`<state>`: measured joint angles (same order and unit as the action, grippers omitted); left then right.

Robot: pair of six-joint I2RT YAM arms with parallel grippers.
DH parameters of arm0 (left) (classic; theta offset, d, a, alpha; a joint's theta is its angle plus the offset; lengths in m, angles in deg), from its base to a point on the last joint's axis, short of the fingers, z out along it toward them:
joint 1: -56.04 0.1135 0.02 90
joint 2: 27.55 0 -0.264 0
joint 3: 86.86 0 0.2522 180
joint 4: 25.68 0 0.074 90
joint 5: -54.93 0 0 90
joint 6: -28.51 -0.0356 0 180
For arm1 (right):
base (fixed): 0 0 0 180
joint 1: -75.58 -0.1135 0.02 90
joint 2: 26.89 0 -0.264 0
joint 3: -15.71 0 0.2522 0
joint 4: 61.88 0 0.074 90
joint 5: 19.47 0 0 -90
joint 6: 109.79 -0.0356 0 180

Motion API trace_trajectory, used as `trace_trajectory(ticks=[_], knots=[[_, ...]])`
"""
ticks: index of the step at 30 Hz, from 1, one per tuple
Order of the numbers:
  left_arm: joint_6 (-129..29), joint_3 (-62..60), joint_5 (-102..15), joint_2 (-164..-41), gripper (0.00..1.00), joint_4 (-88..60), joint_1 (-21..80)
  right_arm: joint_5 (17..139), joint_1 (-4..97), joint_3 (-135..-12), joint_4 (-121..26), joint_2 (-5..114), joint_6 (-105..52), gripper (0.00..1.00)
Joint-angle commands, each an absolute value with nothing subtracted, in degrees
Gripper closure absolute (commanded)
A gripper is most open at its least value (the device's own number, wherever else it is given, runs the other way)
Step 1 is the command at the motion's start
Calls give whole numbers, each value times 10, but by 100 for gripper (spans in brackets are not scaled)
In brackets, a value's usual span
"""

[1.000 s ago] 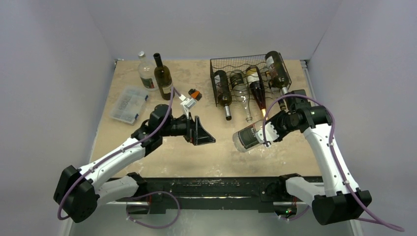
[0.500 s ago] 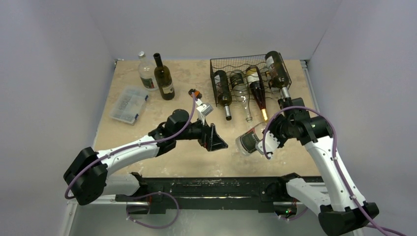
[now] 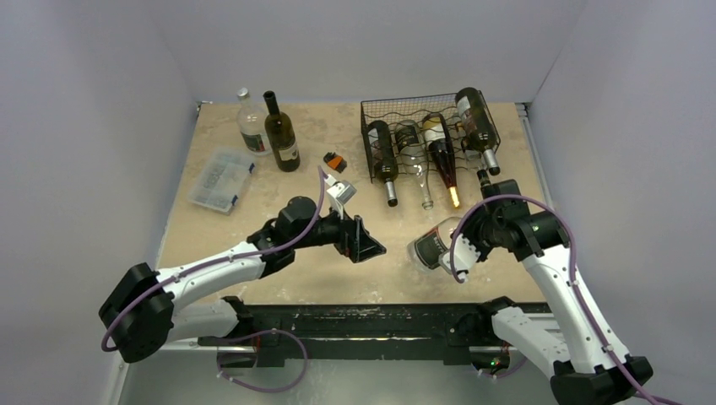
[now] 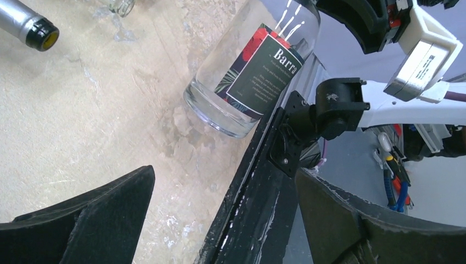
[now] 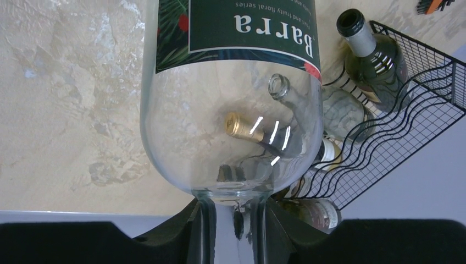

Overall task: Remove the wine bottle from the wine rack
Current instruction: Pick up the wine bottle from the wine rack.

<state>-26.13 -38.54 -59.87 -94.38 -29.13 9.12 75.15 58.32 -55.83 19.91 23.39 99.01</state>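
My right gripper (image 3: 463, 242) is shut on the neck of a clear empty wine bottle (image 3: 429, 247) with a dark "Barra" label. It holds the bottle tilted, base low over the table's front part and clear of the black wire-mesh wine rack (image 3: 426, 108) at the back right. In the right wrist view the neck (image 5: 233, 231) sits between my fingers, with the bottle body (image 5: 231, 82) beyond them. My left gripper (image 3: 365, 240) is open and empty, left of the bottle. The left wrist view shows the bottle (image 4: 253, 71) ahead of the open gripper (image 4: 225, 214).
Several bottles (image 3: 382, 152) lie in the rack, necks pointing forward. A clear bottle (image 3: 251, 126) and a dark bottle (image 3: 281, 135) stand at the back left. A clear plastic compartment box (image 3: 221, 179) lies at the left. A small orange-and-black item (image 3: 335, 160) lies mid-table.
My right gripper has drawn the clear bottle a little toward the front edge and tipped it steeper. My left gripper has moved right toward the bottle, still open.
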Motion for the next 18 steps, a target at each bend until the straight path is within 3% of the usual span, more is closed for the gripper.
trace_trajectory(ticks=[1, 18], knots=[[-296, -395, -581, -933, 0, -334, 70, 799, 580, -564, 135, 226, 1207, 100], [-569, -447, -486, -1032, 0, -577, -42, 921, 561, -662, 299, 352, 916, 100]])
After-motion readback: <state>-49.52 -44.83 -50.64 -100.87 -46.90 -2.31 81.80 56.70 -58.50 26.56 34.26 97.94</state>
